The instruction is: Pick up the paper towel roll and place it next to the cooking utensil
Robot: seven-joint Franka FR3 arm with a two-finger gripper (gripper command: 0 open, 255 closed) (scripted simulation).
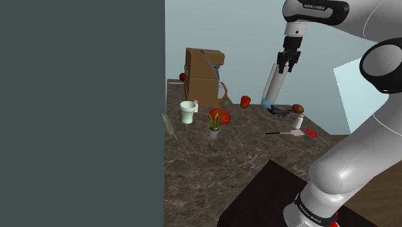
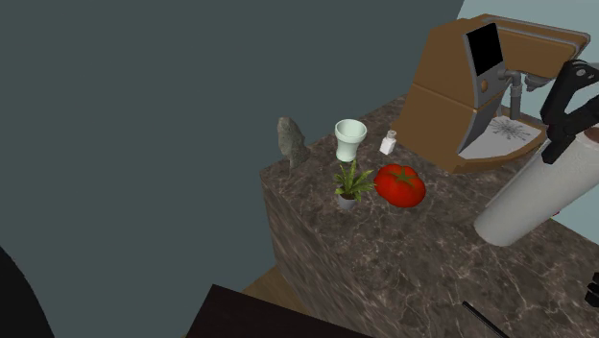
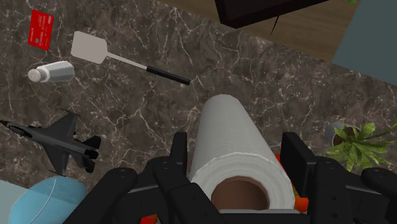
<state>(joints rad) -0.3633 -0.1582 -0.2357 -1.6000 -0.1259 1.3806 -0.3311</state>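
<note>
**Paper towel roll clamped in my end effector**

My end effector [image 3: 236, 153] is closed around the paper towel roll [image 3: 229, 143], 1 black finger pressed on each side near its open cardboard core. In the shoulder view the roll [image 1: 272, 87] hangs tilted from the end effector [image 1: 288, 64], over the far part of the dark marbled surface [image 1: 225, 167]. I cannot tell whether its lower end is clear of the surface.

The spatula [image 3: 92, 48] lies flat on the surface, apart from the roll. A small bottle [image 3: 54, 74] stands upright just beside the spatula's blade; I cannot tell what is in it. A red card [image 3: 42, 28] lies near the blade and a toy jet [image 3: 57, 143] sits farther from me.

Across the surface, a white cup [image 2: 349, 137] stands upright; I cannot make out any contents. Near it, a small pot [image 2: 346, 202] holds 1 green leafy plant, with a tomato [image 2: 400, 185] just beside it. A brown coffee machine [image 2: 451, 106] stands behind them.
</note>
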